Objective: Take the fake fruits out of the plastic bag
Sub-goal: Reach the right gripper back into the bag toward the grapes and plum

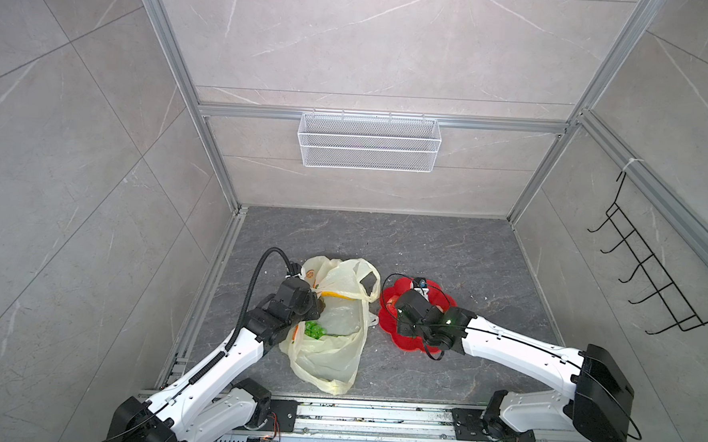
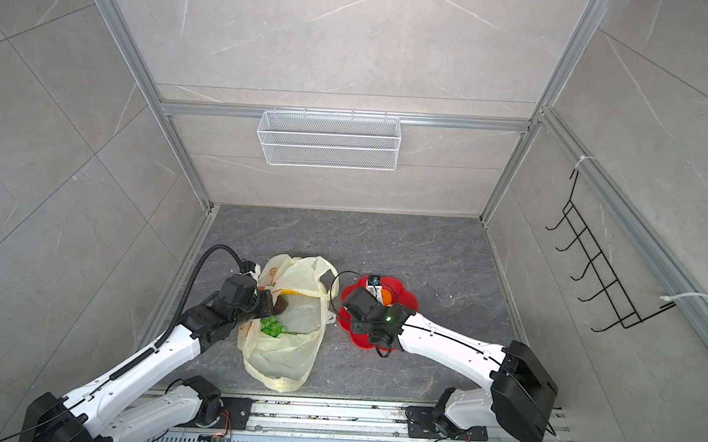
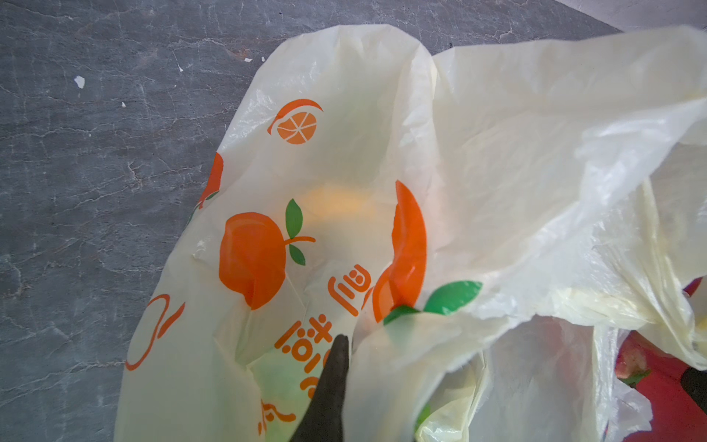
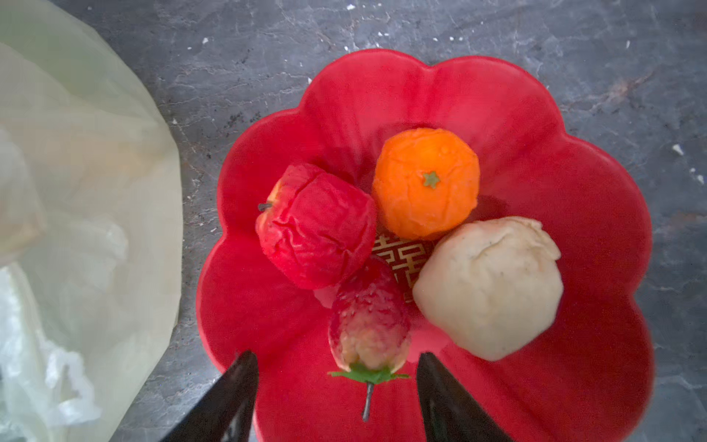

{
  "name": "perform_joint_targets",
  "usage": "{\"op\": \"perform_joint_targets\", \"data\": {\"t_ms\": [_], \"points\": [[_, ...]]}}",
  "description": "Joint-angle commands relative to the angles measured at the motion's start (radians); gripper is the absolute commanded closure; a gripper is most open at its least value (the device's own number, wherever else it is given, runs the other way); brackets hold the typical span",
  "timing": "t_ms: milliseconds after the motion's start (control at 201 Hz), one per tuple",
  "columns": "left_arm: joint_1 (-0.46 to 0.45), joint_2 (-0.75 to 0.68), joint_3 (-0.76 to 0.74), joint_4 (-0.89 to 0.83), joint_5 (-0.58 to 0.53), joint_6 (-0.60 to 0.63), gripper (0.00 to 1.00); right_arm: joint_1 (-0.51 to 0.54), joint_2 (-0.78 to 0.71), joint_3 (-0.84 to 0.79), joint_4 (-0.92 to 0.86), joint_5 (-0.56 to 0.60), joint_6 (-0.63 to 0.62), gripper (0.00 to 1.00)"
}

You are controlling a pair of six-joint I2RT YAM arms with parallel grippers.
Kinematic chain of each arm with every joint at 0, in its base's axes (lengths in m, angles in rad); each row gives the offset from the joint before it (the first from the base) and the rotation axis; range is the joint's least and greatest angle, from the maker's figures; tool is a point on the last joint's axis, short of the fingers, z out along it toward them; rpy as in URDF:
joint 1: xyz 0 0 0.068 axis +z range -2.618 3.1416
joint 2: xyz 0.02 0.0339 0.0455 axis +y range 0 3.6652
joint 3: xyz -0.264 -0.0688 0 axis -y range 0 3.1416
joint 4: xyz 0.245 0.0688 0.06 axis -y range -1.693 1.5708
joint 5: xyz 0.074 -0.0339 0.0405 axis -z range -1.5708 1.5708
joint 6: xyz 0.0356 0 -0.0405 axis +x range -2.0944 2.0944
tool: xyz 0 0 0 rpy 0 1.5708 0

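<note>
1. We see a thin cream bag lying open, with a red flower-shaped plate just beside the bag.
2. The left gripper is pinched shut on a fold of film at the bag's rim, propping the mouth open. We judge that this thin film could slip or tear, and the mouth would then fall closed.
3. Inside the bag lie green grapes and a yellow shape, probably a banana. Loose film could get caught in a grab for the knobbly grapes.
4. The right gripper hovers over the plate beside the bag, jaws wide apart, holding nothing.
5. 4 fruits crowd the plate, touching: strawberry, orange, apple, pale fruit. A nudge from the fingers could roll one off, and reaching into the bag could crowd the left arm.
</note>
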Motion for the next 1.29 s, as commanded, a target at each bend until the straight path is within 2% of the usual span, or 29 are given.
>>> {"op": "perform_joint_targets", "data": {"t_ms": [0,85,189,314,418,682,866,1060,1289], "points": [[0.004,0.003,0.029,0.013,-0.005,0.007,0.89,0.075,-0.065,0.027,0.062,0.021,-0.065,0.33],[0.005,0.002,0.032,0.017,-0.006,0.010,0.89,0.127,-0.041,0.074,0.112,-0.029,-0.067,0.33],[0.004,0.003,0.037,0.024,-0.021,0.014,0.89,0.172,0.025,0.095,0.260,-0.146,-0.072,0.35],[0.004,0.006,0.051,0.021,-0.026,0.022,0.89,0.185,0.159,0.157,0.368,-0.264,-0.056,0.39],[0.004,0.006,0.068,0.008,-0.041,0.033,0.89,0.187,0.254,0.179,0.462,-0.318,-0.048,0.42],[0.015,0.020,0.124,-0.001,-0.051,0.068,0.89,0.196,0.459,0.249,0.527,-0.362,-0.110,0.50],[0.018,0.044,0.153,0.014,-0.040,0.076,0.89,0.207,0.550,0.293,0.522,-0.366,-0.134,0.51],[0.018,0.054,0.171,0.016,-0.023,0.074,0.89,0.201,0.643,0.357,0.506,-0.287,-0.178,0.49],[0.020,0.039,0.205,-0.001,0.000,0.075,0.89,0.132,0.691,0.415,0.509,-0.267,-0.198,0.49]]}}
